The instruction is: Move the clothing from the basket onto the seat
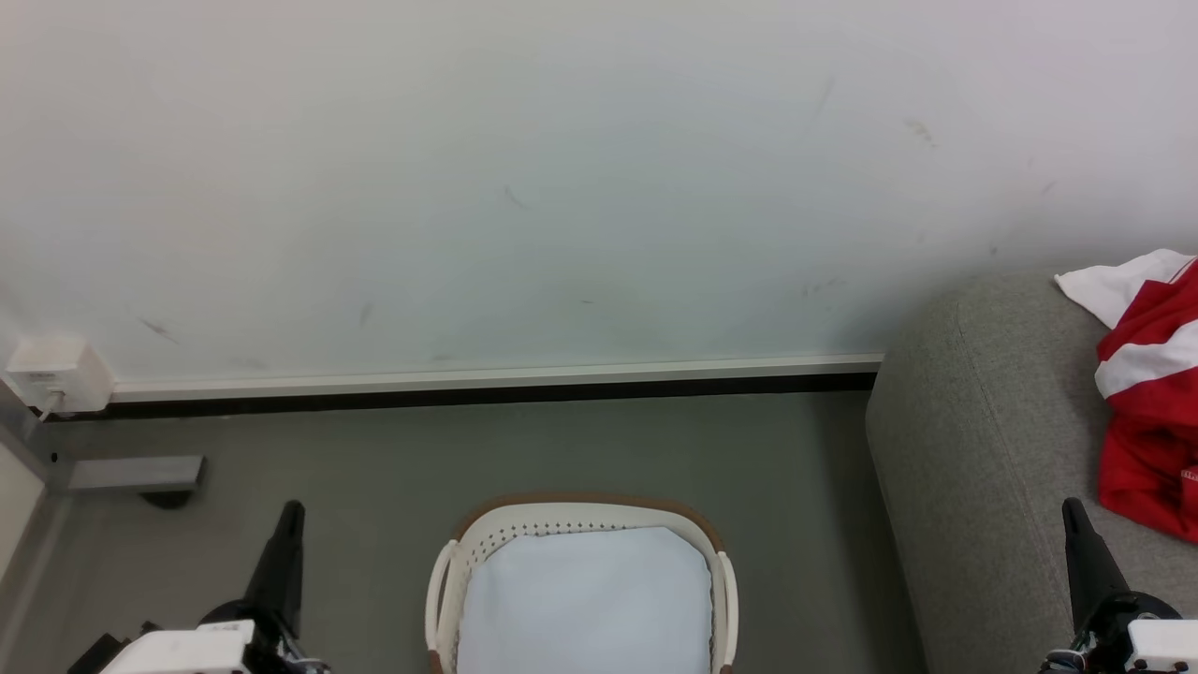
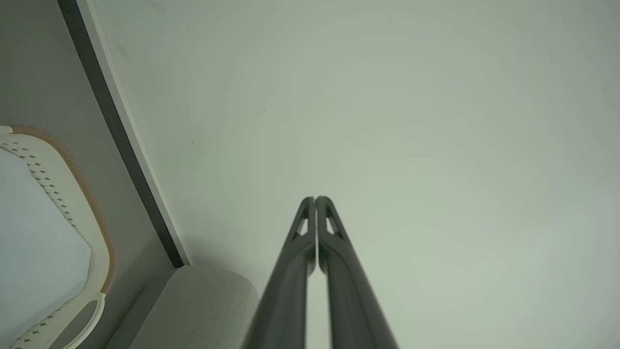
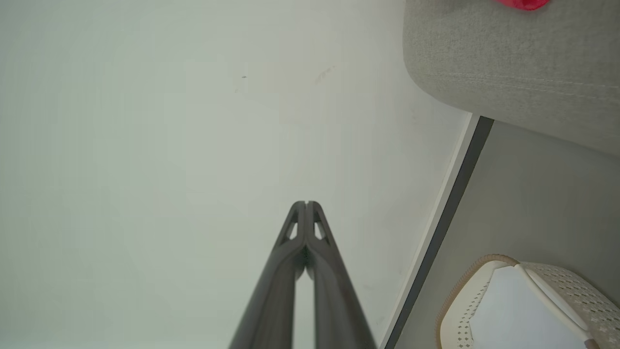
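Note:
The red clothing (image 1: 1153, 412) with white stripes lies bunched on the grey seat (image 1: 973, 440) at the right edge of the head view; a sliver of the clothing (image 3: 523, 4) tops the right wrist view. The cream basket (image 1: 449, 580) with a brown rim stands on the floor at bottom centre, holding a pale flat liner (image 1: 585, 599). My left gripper (image 1: 292, 513) is shut and empty, left of the basket. My right gripper (image 1: 1072, 513) is shut and empty, over the seat's front, just left of the clothing. Both wrist views show tips pressed together, left gripper (image 2: 315, 198), right gripper (image 3: 306, 203).
A white wall with a baseboard (image 1: 487, 379) runs behind the basket. A white outlet box (image 1: 56, 373) sits at the wall's far left above a grey bracket (image 1: 136, 473). Grey floor (image 1: 796, 524) separates the basket from the seat.

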